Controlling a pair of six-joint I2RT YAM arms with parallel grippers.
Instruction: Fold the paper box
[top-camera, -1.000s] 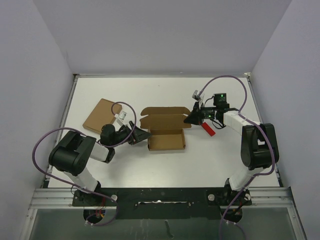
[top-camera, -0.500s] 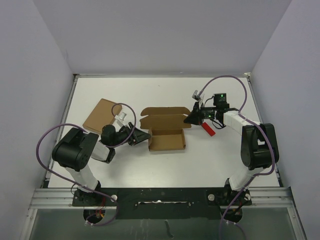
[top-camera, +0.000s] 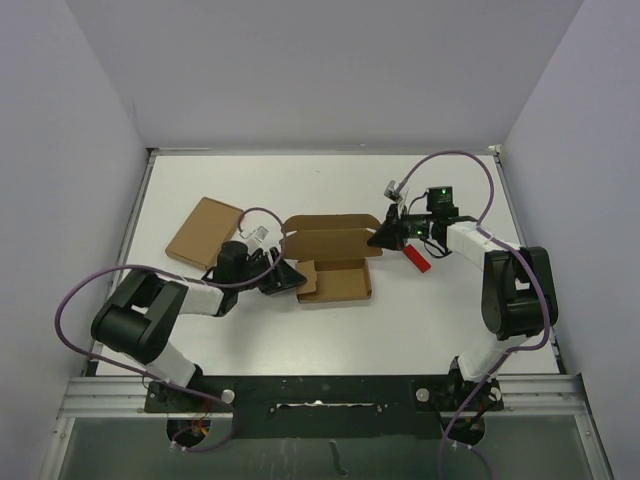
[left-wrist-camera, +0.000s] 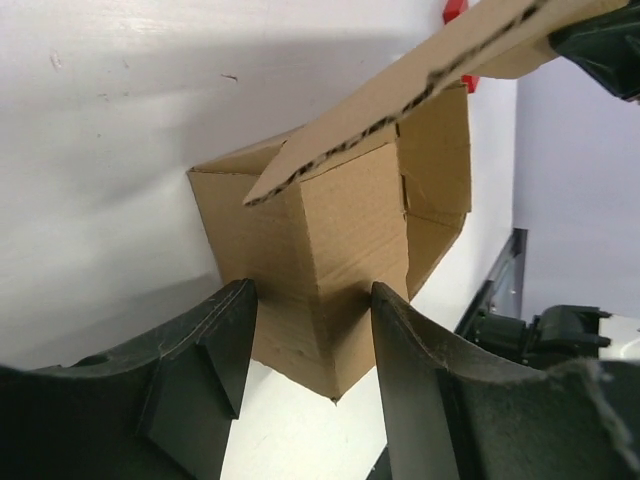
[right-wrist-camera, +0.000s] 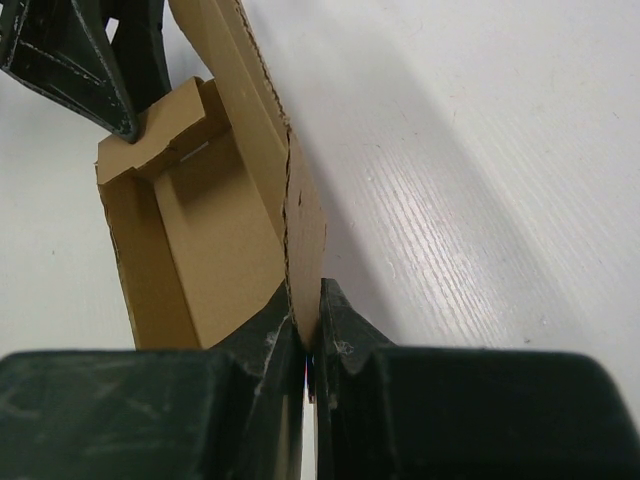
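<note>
1. Brown die-cut cardboard, the paper box (top-camera: 335, 282) sits half-folded at the centre of the white table (top-camera: 330, 190), its tray open upward and its lid panel raised along the upper edge.
2. The left gripper (top-camera: 287, 278), low at centre-left, has its black fingers (left-wrist-camera: 210, 360) part open around the paper box's left end, cardboard in the gap between them.
3. The right gripper (top-camera: 379, 238), right of centre, pinches the lid's right edge, its fingers (right-wrist-camera: 262, 335) clamped on the thin sheet.
4. A flat brown cardboard rectangle (top-camera: 204, 230) lies apart at left; a small red block (top-camera: 417, 258) lies just beside the right gripper.
</note>
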